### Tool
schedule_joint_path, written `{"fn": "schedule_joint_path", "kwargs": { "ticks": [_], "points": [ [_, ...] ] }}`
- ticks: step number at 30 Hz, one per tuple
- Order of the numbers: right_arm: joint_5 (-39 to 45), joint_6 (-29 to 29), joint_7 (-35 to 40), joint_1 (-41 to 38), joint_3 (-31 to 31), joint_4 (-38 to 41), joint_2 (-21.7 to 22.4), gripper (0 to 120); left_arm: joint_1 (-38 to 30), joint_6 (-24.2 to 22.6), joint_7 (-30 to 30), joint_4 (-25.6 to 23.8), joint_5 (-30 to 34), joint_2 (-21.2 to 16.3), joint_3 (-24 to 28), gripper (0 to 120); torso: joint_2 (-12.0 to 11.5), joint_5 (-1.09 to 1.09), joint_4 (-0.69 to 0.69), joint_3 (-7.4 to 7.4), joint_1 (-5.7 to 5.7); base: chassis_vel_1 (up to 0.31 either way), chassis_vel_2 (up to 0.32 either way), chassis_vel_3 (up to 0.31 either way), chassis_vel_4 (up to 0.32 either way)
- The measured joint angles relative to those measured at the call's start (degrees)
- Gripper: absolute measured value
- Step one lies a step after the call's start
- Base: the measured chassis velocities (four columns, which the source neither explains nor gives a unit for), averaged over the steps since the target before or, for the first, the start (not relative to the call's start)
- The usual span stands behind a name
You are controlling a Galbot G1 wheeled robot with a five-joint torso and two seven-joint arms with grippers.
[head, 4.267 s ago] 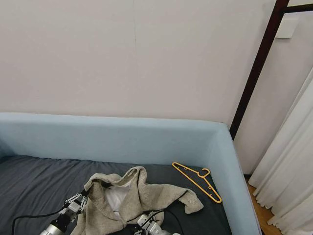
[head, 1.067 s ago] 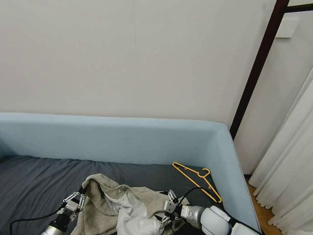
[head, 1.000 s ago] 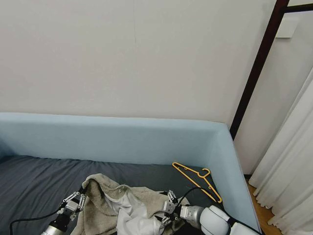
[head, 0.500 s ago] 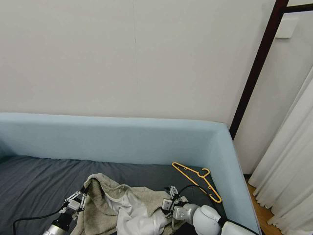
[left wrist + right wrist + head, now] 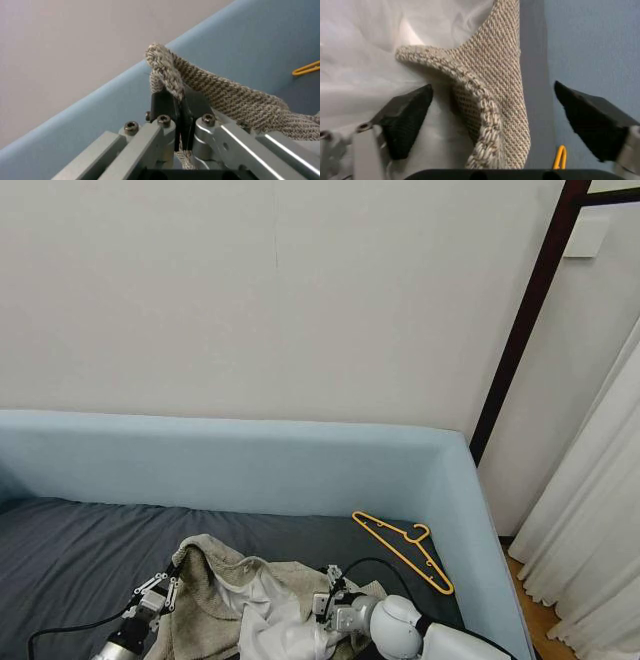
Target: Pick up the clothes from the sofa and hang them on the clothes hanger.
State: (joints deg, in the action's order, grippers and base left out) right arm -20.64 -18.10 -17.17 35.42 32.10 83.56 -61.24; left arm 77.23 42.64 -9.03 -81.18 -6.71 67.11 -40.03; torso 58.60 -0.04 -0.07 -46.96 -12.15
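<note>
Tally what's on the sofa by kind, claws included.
Sweaters: 1, the beige sweater
Hangers: 1, the orange hanger
Claws: 2, the left claw shut on the sweater's knit edge, the right claw open astride another edge
Total: 4

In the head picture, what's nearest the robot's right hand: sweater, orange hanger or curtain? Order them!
1. Sweater, right at the right hand.
2. Orange hanger, on the sofa to the right.
3. Curtain, beyond the sofa, far right.
</note>
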Motion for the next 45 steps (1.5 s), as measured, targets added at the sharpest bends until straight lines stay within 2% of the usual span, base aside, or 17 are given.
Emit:
{"fn": "schedule_joint_path", "kwargs": {
  "ticks": [1,3,5,11,12,15,16,20,23,24,32,33,36,37,41,42,45],
  "points": [
    [-0.9,0.1,-0.5,0.1,-0.5,-0.3,0.1,83,0.0,0.0,0.0,0.0,-0.1,0.1,0.0,0,0.0,0.00,0.00,0.00,0.00,0.000,0.000,0.000,0.000],
    [-1.2,0.1,-0.7,0.1,-0.7,-0.4,0.1,82,0.0,0.0,0.0,0.0,-0.2,0.1,0.0,0,0.0,0.00,0.00,0.00,0.00,0.000,0.000,0.000,0.000],
    [-1.9,0.3,-1.9,0.5,-1.6,-0.6,0.7,69,0.0,0.0,0.0,-0.1,-0.3,0.2,0.0,0,0.0,0.00,0.00,0.00,0.00,0.000,0.000,0.000,0.000],
    [-2.0,1.7,-2.4,1.3,-3.0,-0.3,1.4,53,0.0,0.0,0.1,-0.1,-0.6,0.3,0.0,0,0.0,0.00,0.00,0.00,0.00,0.000,0.000,0.000,0.000],
    [-1.5,2.4,-2.4,1.7,-3.2,0.1,1.6,46,0.0,0.0,0.1,-0.1,-0.6,0.3,0.0,0,0.0,0.00,0.00,0.00,0.00,0.000,0.000,0.000,0.000],
    [2.0,3.9,-2.3,2.3,-3.4,1.5,2.2,34,0.0,0.1,0.2,-0.1,-0.8,0.3,0.0,0,0.0,0.00,0.00,0.00,0.00,0.000,0.000,0.000,0.000],
    [2.0,3.9,-2.3,2.3,-3.4,1.5,2.2,34,0.0,0.1,0.2,-0.1,-0.8,0.3,0.0,0,0.0,0.00,0.00,0.00,0.00,0.000,0.000,0.000,0.000],
    [11.2,6.0,0.7,2.8,-3.3,3.9,2.6,14,0.0,0.2,0.2,0.3,-0.8,0.2,0.1,0,0.0,0.00,0.00,0.00,0.00,0.000,0.000,0.000,0.000],
    [12.4,6.2,1.5,2.8,-3.7,4.0,2.5,8,0.0,0.2,0.2,0.5,-0.8,0.0,0.1,0,0.0,0.00,0.00,0.00,0.00,0.000,0.000,0.000,0.000],
    [13.0,6.3,2.0,2.7,-4.5,3.8,2.4,1,0.0,0.3,0.2,0.7,-0.7,-0.3,0.1,0,0.0,0.00,0.00,0.00,0.00,0.000,0.000,0.000,0.000],
    [20.3,6.3,4.5,3.1,-9.6,3.8,3.3,0,-0.5,0.6,0.3,1.7,0.2,-1.3,0.3,0,0.0,0.00,0.00,0.00,0.00,0.000,0.000,0.000,0.000],
    [23.3,6.5,5.0,3.1,-10.4,4.1,3.8,0,-0.6,0.6,0.3,1.8,0.6,-1.5,0.3,0,0.0,0.00,0.00,0.00,0.00,0.000,0.000,0.000,0.000],
    [43.3,11.2,6.4,3.5,-13.9,7.8,6.5,0,-1.4,-0.1,0.9,0.1,5.8,-2.8,0.6,0,0.0,-0.02,0.00,0.00,0.00,0.000,0.000,0.000,0.000],
    [43.3,11.2,6.4,3.5,-13.9,7.8,6.5,0,-1.4,-0.1,0.9,0.1,5.8,-2.8,0.6,0,0.0,-0.02,0.00,0.00,0.00,0.000,0.000,0.000,0.000],
    [67.1,13.5,8.4,4.4,-19.4,16.8,10.5,0,-2.5,-3.0,1.2,-6.4,17.4,-6.9,0.7,0,0.0,-0.01,-0.01,0.00,0.00,0.000,0.000,0.000,0.000],
    [67.1,13.5,8.4,4.4,-19.4,16.8,10.5,0,-2.5,-3.0,1.2,-6.4,17.4,-6.9,0.7,0,0.0,-0.01,-0.01,0.00,0.00,0.000,0.000,0.000,0.000],
    [79.1,14.1,10.0,4.6,-25.2,23.9,13.0,0,-3.5,-4.7,1.7,-11.6,26.9,-11.1,0.2,0,0.0,0.00,0.00,0.00,0.00,0.000,0.000,0.000,0.000]
  ]
}}
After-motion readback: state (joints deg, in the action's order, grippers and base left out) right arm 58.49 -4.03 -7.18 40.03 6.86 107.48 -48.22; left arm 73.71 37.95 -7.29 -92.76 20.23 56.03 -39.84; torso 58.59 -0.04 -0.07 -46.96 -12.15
